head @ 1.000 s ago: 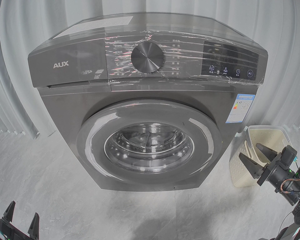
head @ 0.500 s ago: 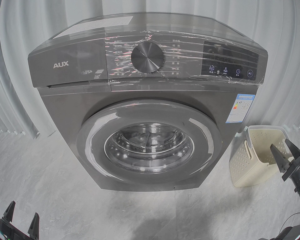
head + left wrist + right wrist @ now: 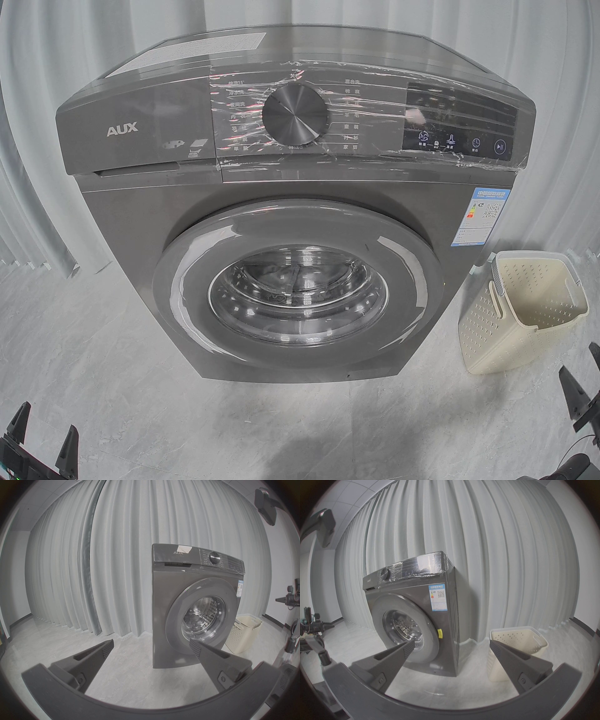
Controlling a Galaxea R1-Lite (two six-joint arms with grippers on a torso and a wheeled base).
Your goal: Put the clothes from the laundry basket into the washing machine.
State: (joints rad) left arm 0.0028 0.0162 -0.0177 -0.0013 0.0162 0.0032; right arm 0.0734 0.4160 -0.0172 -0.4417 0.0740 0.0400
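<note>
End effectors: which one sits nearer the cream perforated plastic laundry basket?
The right end effector, just in front of the basket; the left end effector is far across the floor.

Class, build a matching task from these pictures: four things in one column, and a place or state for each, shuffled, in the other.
1 washing machine door
2 laundry basket
3 left gripper
4 dial

a open, holding nothing
b on the control panel
c shut
d cream, standing on the floor

Pairs: 1-c, 2-d, 3-a, 4-b
</note>
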